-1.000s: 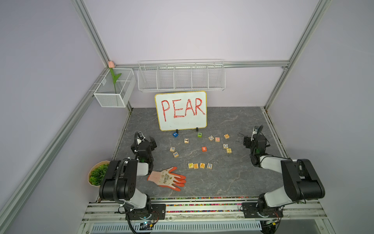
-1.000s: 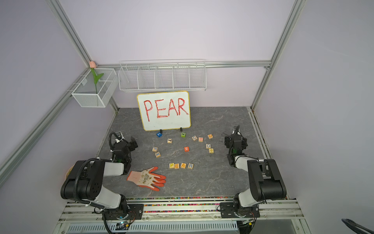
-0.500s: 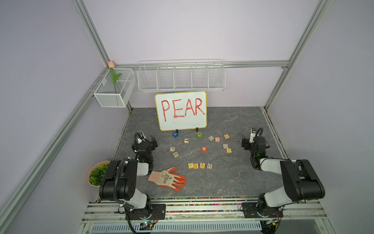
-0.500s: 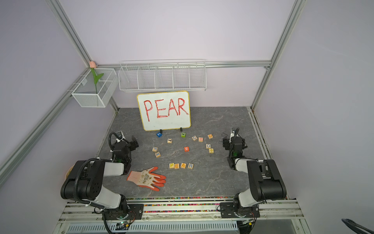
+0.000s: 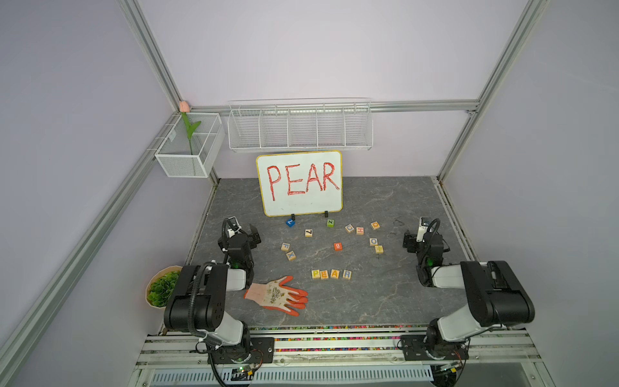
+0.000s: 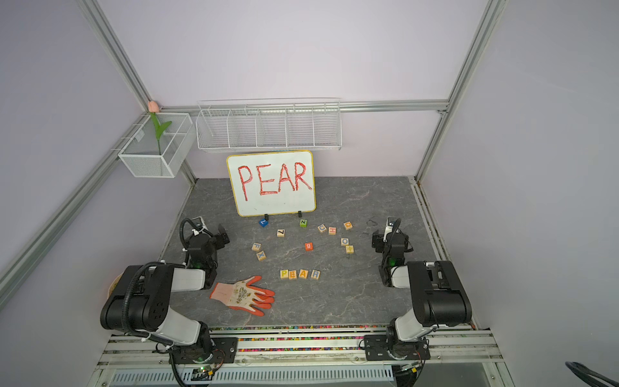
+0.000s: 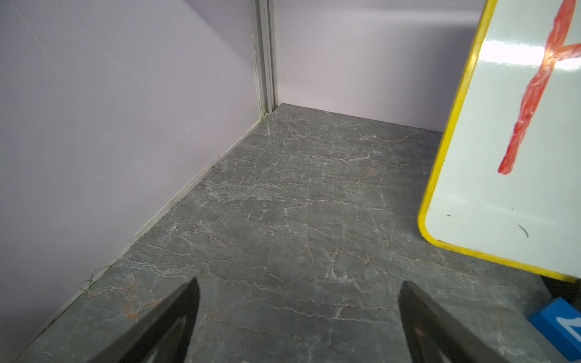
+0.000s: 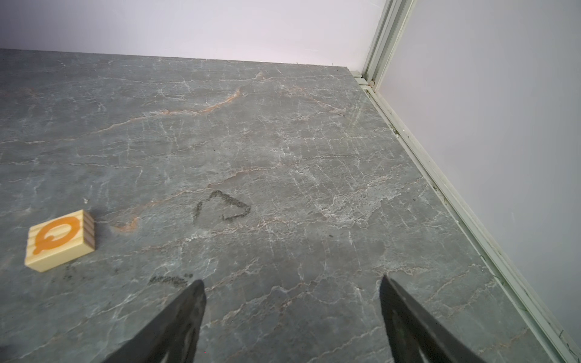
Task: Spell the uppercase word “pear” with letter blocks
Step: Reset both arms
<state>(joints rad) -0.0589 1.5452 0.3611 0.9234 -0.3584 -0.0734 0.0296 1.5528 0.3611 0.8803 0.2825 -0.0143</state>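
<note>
A grey marbled table (image 5: pixel 385 207) is seen, with a whiteboard (image 5: pixel 299 184) reading PEAR stood at its back. The left fingers (image 7: pixel 169 320) are held wide apart over bare table near the left wall, with nothing between them. The right fingers (image 8: pixel 179 317) are likewise spread and empty near the right wall. An orange-and-white glove (image 5: pixel 276 295) is laid near the front. Just right of it, the letter blocks (image 5: pixel 330 274) are lined up side by side, read as P, E, A, R, well apart from both arms.
</note>
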